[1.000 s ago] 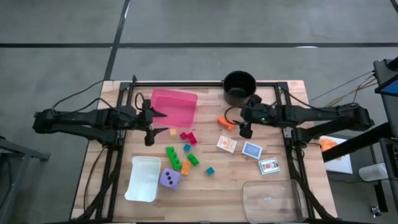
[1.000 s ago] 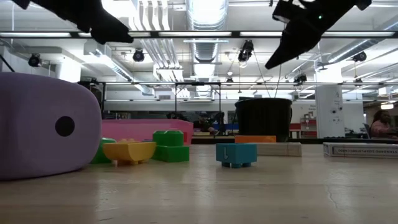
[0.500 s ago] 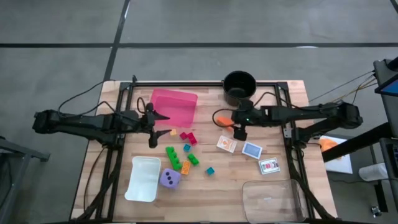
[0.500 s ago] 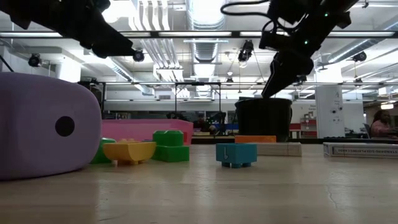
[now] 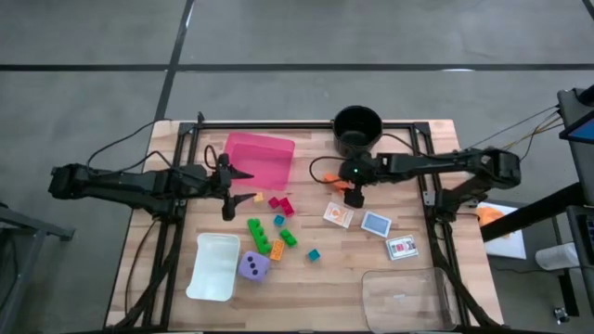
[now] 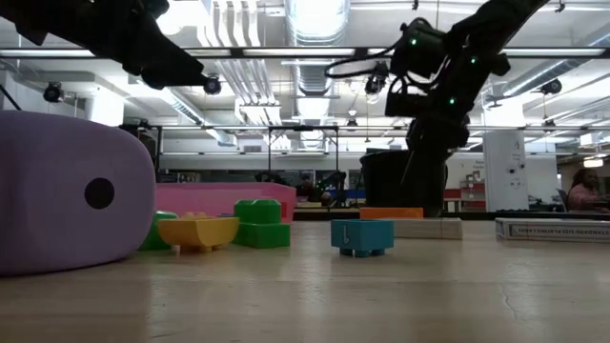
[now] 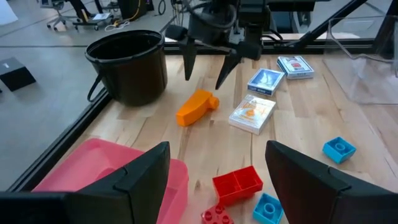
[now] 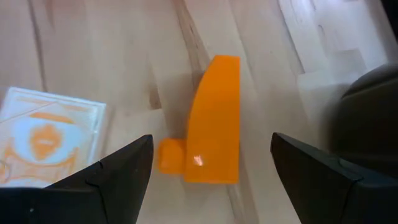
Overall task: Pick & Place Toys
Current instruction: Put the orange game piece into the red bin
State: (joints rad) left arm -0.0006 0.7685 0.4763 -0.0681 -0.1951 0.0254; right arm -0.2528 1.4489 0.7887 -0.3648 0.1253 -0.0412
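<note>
An orange toy piece (image 8: 214, 121) lies flat on the wooden table beside the orange card (image 8: 46, 140). My right gripper (image 5: 351, 192) hangs open just above it, pointing steeply down, one finger on either side and clear of it; the left wrist view shows this gripper (image 7: 205, 79) over the piece (image 7: 196, 107). My left gripper (image 5: 232, 192) waits open in the air by the pink tray (image 5: 260, 158). Red (image 5: 281, 204), green (image 5: 253, 225) and teal (image 5: 314, 254) bricks and the purple die (image 5: 253, 266) rest on the table's middle.
The black pot (image 5: 357, 125) stands just beyond the orange piece. A blue card (image 5: 376, 224) and a white-red card (image 5: 401, 247) lie to the right. A white container (image 5: 215, 267) and a clear container (image 5: 404, 295) sit near the front edge.
My right gripper has come down and toward the table's left, tipping more steeply downward, until it hangs over the orange piece; its fingers stay open. My left gripper has sunk a little, then kept still. No toy has moved.
</note>
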